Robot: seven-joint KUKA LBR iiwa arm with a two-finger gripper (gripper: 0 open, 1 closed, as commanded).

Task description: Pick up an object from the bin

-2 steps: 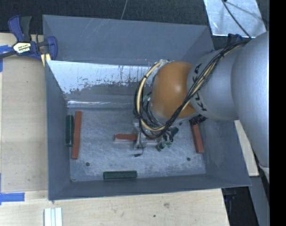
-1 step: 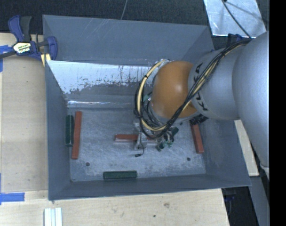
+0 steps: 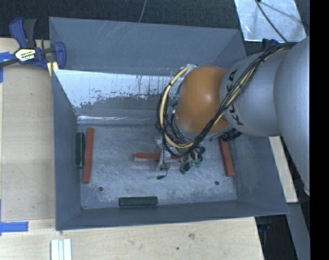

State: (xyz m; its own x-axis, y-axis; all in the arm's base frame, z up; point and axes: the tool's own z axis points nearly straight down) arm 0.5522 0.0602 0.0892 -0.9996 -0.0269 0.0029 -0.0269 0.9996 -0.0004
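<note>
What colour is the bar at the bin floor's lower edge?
The bar is dark green; camera view.

The bin floor [image 3: 116, 180] lies open through its left-centre and along the front right. It is bounded on the left by the left red-brown stick [image 3: 87, 155] with the left dark green bar [image 3: 79, 149] just beside it, and in front by the front dark green bar [image 3: 138, 201] near the wall. The tool [image 3: 163, 167] blocks the middle, low at the right end of the short red-brown stick [image 3: 146, 156], while the arm's orange cover [image 3: 199, 99] and cables crowd the back right, near the right red-brown stick [image 3: 226, 157].
</note>
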